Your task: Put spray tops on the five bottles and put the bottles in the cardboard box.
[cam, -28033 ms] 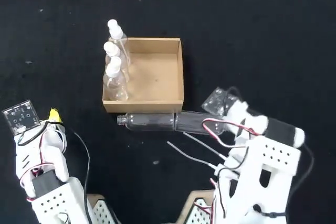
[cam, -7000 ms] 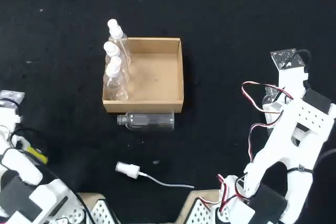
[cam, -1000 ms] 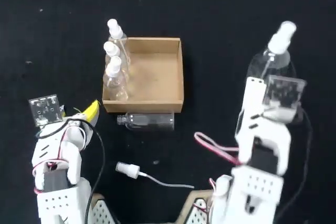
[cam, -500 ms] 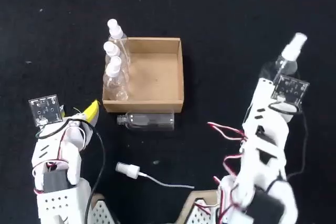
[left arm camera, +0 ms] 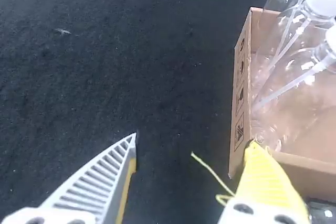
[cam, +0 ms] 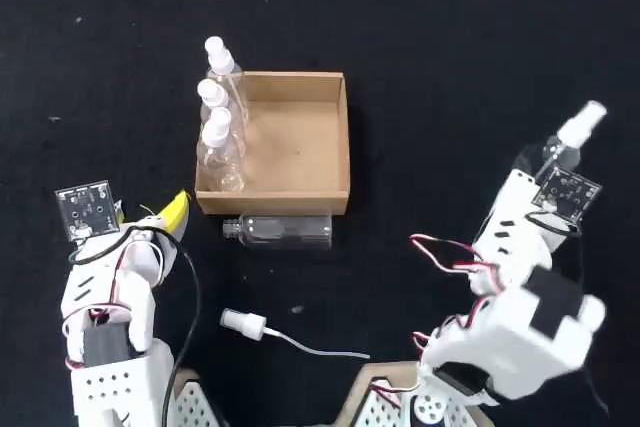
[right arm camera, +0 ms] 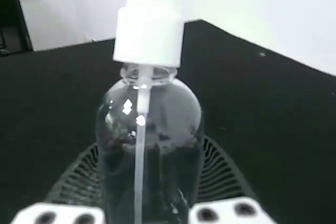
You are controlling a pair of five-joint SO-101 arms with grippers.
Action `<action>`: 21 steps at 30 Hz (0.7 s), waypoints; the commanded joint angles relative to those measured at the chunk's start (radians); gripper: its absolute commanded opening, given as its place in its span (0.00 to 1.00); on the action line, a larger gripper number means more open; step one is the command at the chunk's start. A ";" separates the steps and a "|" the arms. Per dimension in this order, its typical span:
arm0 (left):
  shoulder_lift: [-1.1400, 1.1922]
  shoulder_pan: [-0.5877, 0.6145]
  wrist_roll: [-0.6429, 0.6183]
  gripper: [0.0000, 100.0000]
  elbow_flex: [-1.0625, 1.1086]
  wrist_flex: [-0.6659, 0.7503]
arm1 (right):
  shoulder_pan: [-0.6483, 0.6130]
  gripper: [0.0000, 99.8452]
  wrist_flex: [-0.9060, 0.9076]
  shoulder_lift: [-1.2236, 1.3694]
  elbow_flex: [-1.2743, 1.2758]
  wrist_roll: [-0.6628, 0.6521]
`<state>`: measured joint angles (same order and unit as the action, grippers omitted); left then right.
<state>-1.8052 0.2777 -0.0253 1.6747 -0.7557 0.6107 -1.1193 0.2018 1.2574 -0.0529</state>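
Three clear bottles with white spray tops stand along the left wall of the cardboard box; in the left wrist view the bottles stand behind the box wall. A topless bottle lies in front of the box. A loose spray top with its long tube lies nearer the front. My right gripper is shut on a capped bottle at the right, held up off the table; in the right wrist view the bottle sits between the jaws. My left gripper is open, left of the box.
The black cloth covers the whole table. The right half of the box floor is bare. The tube of the loose spray top runs rightward near the arm bases at the front edge.
My right arm has swung the capped bottle rightward and toward the front of the table. The box and the lying bottle have not moved.
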 commanded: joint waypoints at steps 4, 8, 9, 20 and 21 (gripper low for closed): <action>-0.006 -0.013 0.005 0.21 0.024 0.018 | 0.031 0.01 -0.295 0.197 -0.064 0.000; -0.006 -0.013 0.011 0.21 0.024 0.018 | 0.031 0.01 -0.411 0.326 -0.073 0.000; -0.006 -0.013 0.011 0.21 0.024 0.018 | 0.031 0.01 -0.443 0.355 -0.073 -0.002; -0.006 -0.016 0.011 0.21 0.024 0.020 | 0.011 0.15 -0.609 0.486 -0.065 -0.077; -0.006 -0.016 0.011 0.21 0.024 0.020 | 0.006 0.16 -0.609 0.486 -0.065 -0.078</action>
<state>-1.8052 0.2731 -0.0253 1.6747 -0.7557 0.6245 -1.7070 0.6851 1.2006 -0.1143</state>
